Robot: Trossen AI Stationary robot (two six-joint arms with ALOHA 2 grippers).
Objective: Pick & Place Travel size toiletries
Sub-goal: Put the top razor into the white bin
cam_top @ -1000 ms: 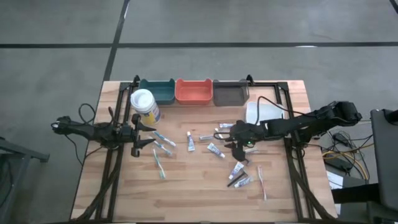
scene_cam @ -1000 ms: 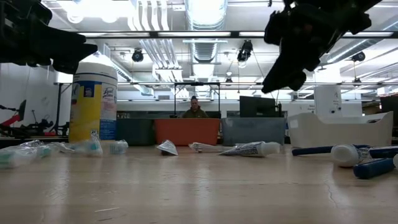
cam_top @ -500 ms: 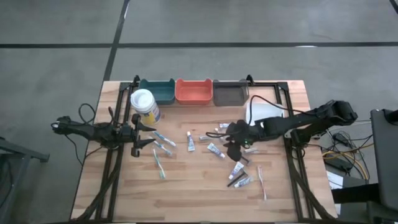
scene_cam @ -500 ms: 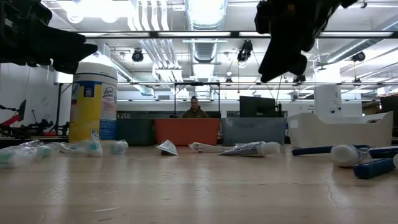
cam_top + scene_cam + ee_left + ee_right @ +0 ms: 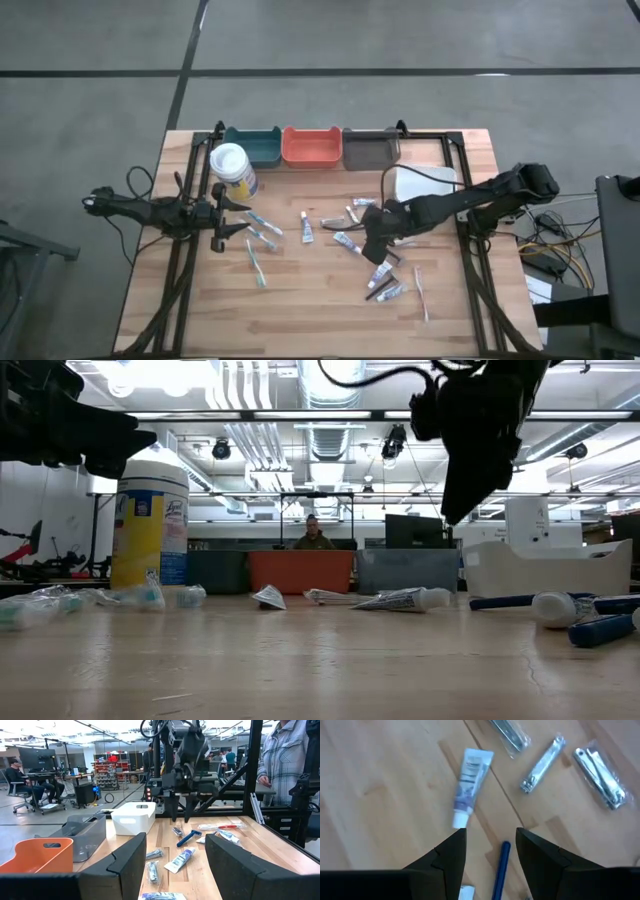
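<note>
Travel size toiletries lie scattered on the wooden table (image 5: 300, 300). Among them are a white tube with blue marks (image 5: 466, 787), a second tube (image 5: 380, 272), toothbrushes (image 5: 256, 262) and packaged metal clippers (image 5: 542, 765). My right gripper (image 5: 373, 245) hangs open above them, right of the table's middle, pointing steeply down. A slim blue stick (image 5: 502, 865) lies on the wood between and below its fingers, untouched. My left gripper (image 5: 232, 218) waits open and level at the table's left.
Teal (image 5: 252, 146), orange (image 5: 312, 146) and grey (image 5: 371, 148) bins line the far edge. A white bin (image 5: 425, 182) sits right of them. A wipes canister (image 5: 232, 170) stands just beyond my left gripper. A person (image 5: 290, 760) stands beyond the table's right side.
My right gripper has tipped from a slant to point steeply down and has shifted a little toward the table's near edge, uncovering more of the white bin. It stays above the scattered items. Nothing on the table has moved.
</note>
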